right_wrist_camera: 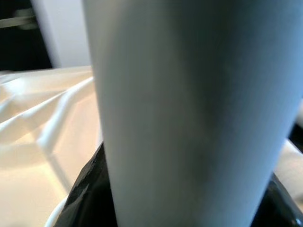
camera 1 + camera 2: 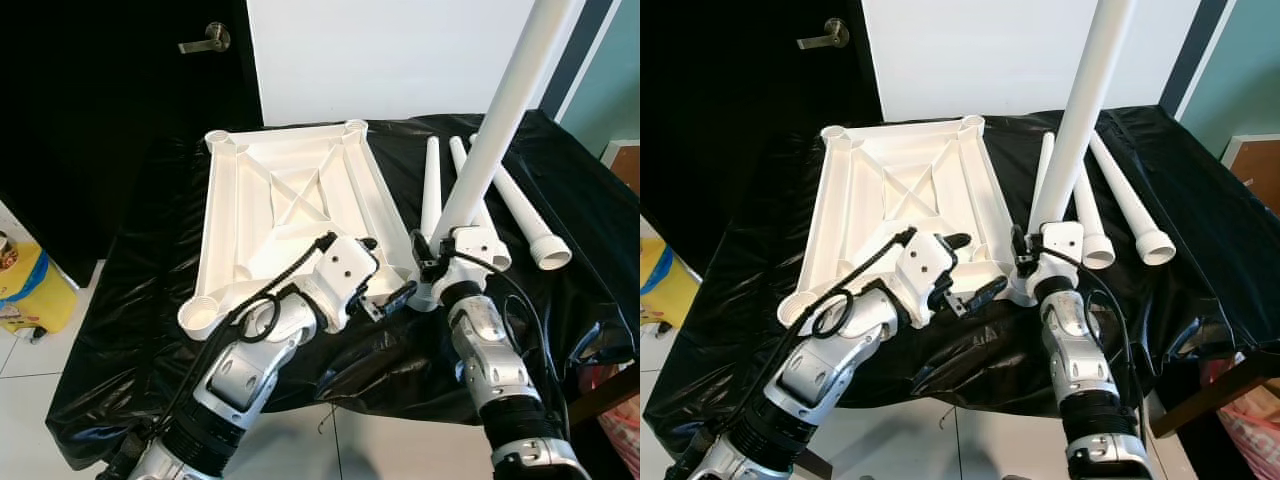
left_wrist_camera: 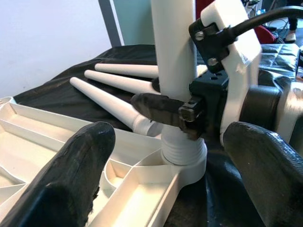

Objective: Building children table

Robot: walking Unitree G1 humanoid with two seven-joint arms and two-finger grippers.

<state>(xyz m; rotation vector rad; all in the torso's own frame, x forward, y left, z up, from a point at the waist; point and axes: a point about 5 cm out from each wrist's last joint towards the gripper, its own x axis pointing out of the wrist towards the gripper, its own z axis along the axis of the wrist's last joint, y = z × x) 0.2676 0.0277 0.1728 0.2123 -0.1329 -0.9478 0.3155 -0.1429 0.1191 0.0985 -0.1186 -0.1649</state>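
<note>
Right gripper [image 2: 440, 262] clamped upright leg [image 2: 497, 130] seated in near corner socket [image 3: 185, 163] of inverted tabletop [image 2: 285, 200] on desk [image 2: 130, 330]. Left gripper [image 3: 165, 151] fingers stood wide beside joint. You should have kept leg plumb, twisting threads home; three legs [image 2: 490, 205] lay spare.

- Bright, even daylight; head views sharp.
- Glare streaks the glossy black sheet [image 2: 560, 190].
- The white leg [image 1: 189, 109] is blurred, too close to the right wrist camera.
</note>
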